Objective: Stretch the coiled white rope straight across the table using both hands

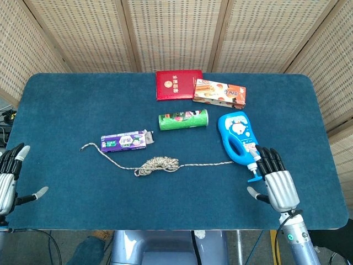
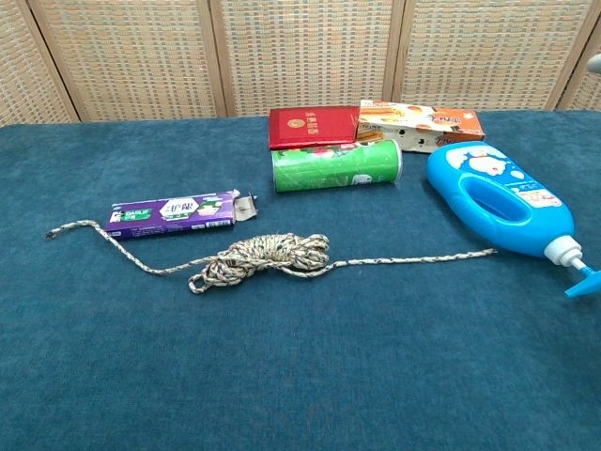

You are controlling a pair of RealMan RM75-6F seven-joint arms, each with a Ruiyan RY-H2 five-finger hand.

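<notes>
The white rope [image 1: 158,163] [image 2: 268,256] lies on the blue table with a loose coil in the middle. One end trails left past the purple box, the other runs right toward the blue bottle. My left hand [image 1: 6,179] is at the front left edge, fingers spread, holding nothing. My right hand [image 1: 277,180] hovers at the front right, just below the bottle's pump, fingers apart and empty. Neither hand touches the rope. The chest view shows only a fingertip of my right hand.
A purple box [image 1: 124,141] lies just above the rope's left stretch. A green can [image 1: 183,119] lies on its side mid-table. A blue pump bottle [image 1: 238,137] sits by the rope's right end. A red book [image 1: 178,84] and snack box [image 1: 219,92] are at the back.
</notes>
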